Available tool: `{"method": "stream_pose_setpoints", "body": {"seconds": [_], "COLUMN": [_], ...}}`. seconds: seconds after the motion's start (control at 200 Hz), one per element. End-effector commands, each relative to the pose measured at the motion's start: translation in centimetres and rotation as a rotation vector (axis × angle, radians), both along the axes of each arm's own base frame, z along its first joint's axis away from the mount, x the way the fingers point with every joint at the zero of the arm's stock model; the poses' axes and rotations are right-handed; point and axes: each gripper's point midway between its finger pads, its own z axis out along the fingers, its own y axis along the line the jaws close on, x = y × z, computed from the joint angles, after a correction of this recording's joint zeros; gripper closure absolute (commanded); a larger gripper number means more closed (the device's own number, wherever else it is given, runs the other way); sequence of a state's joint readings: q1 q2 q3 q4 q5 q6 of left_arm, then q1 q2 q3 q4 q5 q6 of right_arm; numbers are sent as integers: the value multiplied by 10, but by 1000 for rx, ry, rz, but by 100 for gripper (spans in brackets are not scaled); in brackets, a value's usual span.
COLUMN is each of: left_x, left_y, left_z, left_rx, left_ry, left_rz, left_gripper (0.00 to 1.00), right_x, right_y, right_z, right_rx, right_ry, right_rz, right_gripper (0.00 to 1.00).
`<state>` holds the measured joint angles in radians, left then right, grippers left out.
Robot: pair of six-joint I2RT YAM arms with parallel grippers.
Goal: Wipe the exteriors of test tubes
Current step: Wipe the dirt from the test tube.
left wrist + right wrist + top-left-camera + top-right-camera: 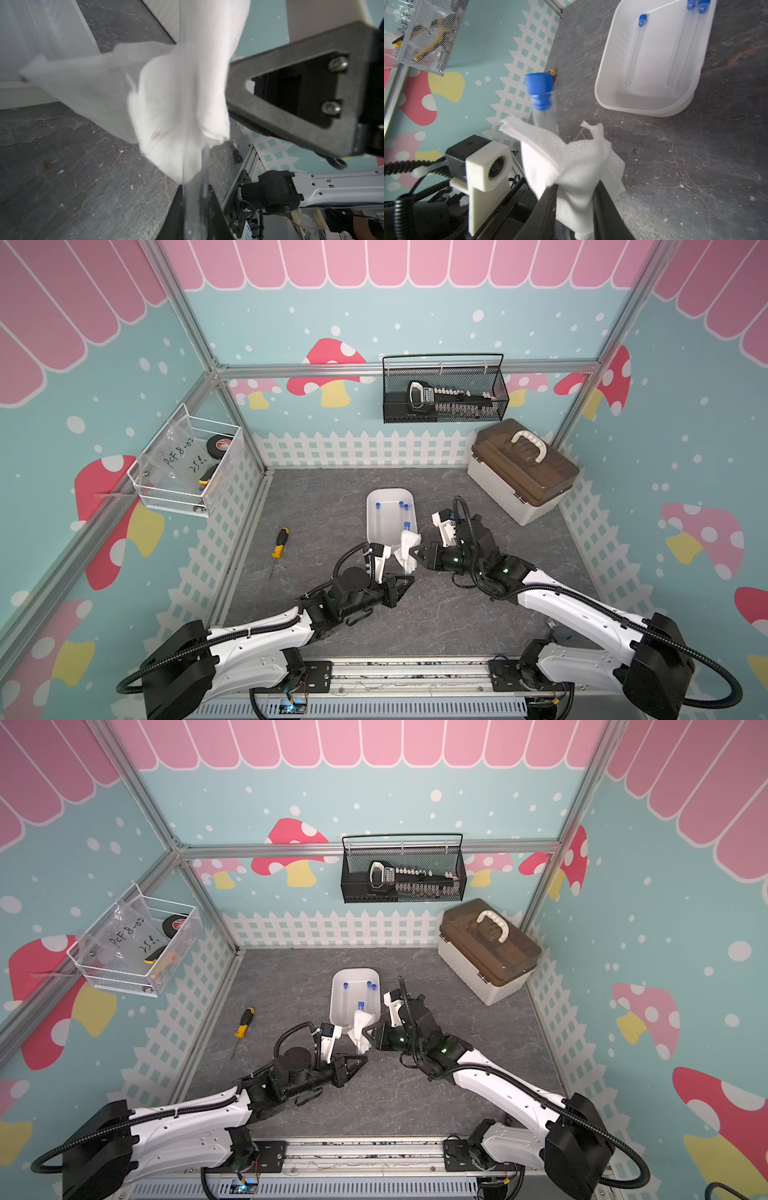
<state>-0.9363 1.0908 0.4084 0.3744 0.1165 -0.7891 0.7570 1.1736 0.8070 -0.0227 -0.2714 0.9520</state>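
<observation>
Reading labels first: the clear bag [180,456] in the white wire basket [214,421] on the left wall has handwriting, roughly "PCF 8-02" and "25", the rest unreadable. The same basket holds a black tape roll [220,445] whose red logo is too small to read. The black mesh basket [395,406] on the back wall holds a black-and-silver tool [424,396], label illegible. The toolbox [519,477] in the back right corner has a brown lid and white handle and is closed, contents hidden. The white tray [388,491] mid-table holds three capped test tubes [633,52], blue caps at the far end. The fourth test tube [544,118] is in the air just in front of the tray, tilted, cap up. The left gripper [404,581] is clenched on its lower end. The right gripper [575,187] is part open around a white cloth [577,164] wrapped around the tube's middle. A screwdriver [279,545] lies left of the tray.
</observation>
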Motion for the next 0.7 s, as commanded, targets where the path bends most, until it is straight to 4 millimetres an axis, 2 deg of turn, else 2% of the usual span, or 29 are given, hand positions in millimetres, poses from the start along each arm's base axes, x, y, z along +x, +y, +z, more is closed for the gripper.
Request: {"method": "stream_pose_setpoints", "body": {"seconds": [0.0,0.19,0.385,0.51,0.695], "left_x": [2,2,1,1,1], "left_y": [-4,-4,0,2,1], "left_z": [7,7,8,7,8], "left_rx": [-14,-16,-14,-12,-17], "left_ry": [-8,-9,-15,-15,-15], "left_rz": [-5,-10,2,7,2], "left_gripper": [92,92,92,92,92], "right_x": [-8,-5,2,5,11], "right_y": [9,14,3,2,13], "right_z": [12,-7,-26,-23,-22], "right_rx": [70,37,-51,-64,-67], "right_ry": [-25,17,44,30,28], "right_rz": [43,39,-30,-35,-13], "right_gripper": [70,71,70,68,67]}}
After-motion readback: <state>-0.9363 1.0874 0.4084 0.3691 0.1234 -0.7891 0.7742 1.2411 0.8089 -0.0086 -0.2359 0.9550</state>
